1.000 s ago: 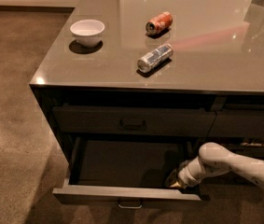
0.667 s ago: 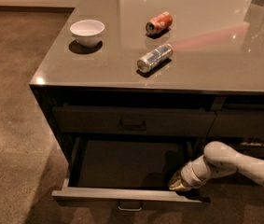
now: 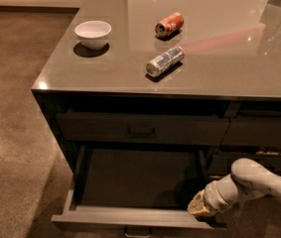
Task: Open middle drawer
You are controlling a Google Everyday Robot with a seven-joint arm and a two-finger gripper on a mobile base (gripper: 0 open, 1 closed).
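Your gripper (image 3: 198, 209) sits approx 5 o'clock in frame, behind the right end of the middle drawer (image 3: 130, 182) front; open or closed, can't tell. Drawer's well out, front running 9-to-3. Any further pull goes toward 6.

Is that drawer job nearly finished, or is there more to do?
Mostly done: the middle drawer is pulled well out, its dark inside showing. In hand: the tool sits at the drawer's front right corner. Left, probably: little beyond taking the arm away. The top drawer above is shut.
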